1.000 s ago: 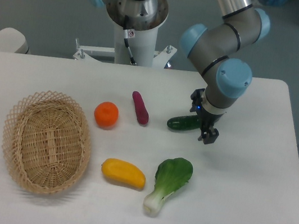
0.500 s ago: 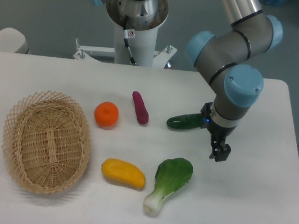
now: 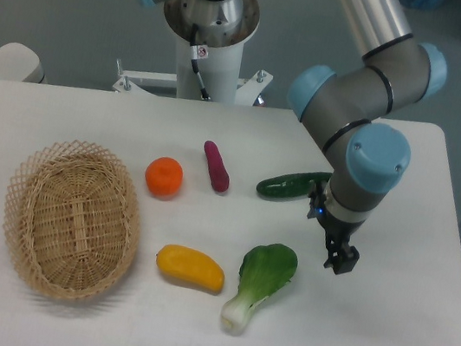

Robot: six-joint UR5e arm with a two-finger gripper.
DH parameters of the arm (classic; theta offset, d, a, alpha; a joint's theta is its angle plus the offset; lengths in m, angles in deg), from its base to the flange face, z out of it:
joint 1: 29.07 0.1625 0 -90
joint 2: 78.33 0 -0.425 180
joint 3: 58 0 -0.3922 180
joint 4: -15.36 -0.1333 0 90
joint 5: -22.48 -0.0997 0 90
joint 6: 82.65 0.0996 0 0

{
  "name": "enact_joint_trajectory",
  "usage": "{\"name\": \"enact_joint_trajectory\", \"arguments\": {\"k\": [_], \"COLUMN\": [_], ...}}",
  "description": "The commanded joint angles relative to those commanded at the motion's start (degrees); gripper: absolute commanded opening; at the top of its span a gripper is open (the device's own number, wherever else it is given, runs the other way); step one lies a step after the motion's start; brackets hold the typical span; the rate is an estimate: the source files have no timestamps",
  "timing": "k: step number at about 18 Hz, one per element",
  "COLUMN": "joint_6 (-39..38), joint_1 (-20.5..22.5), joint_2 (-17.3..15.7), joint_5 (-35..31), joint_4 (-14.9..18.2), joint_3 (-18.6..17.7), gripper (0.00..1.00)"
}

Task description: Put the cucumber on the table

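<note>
Cucumber (image 3: pixel 291 185) lies on the bench (image 3: pixel 380 337), long axis running left-right w/ a slight tilt, just right of the purple veg (image 3: pixel 216 166). Hand (image 3: pixel 339 261) is apart from it, to its near-right, holding nothing; can't tell if fingers are spread.

The basket (image 3: pixel 71 218) sits at the left of the desk (image 3: pixel 380 337). Right of it lie the orange (image 3: pixel 164 177) and, further right, the eggplant (image 3: pixel 216 166). The cucumber (image 3: pixel 290 185) lies on the desk right of the eggplant. In front, the mango (image 3: pixel 190 268) lies left of the bok choy (image 3: pixel 259 283). The gripper (image 3: pixel 340 261) hangs right of the bok choy, in front of the cucumber.
</note>
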Motion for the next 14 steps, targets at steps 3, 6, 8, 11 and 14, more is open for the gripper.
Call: {"name": "enact_joint_trajectory", "arguments": {"k": [3,6,8,11,14], "joint_6": [-3.86,-5.72,-5.81,-6.60,-6.51], "joint_1": [-1.58,-2.47,-2.47,-2.91,-2.91], "joint_2": [2.02,2.99,3.34,4.05,4.14], "joint_5": [0.00,0.00,0.17,0.00,0.00], "joint_4": [0.09,0.09,0.00,-0.09,-0.09], "joint_3": [2.63,4.14,4.49,4.84,4.84], "gripper": [1.00,1.00,1.00,1.00,1.00]}}
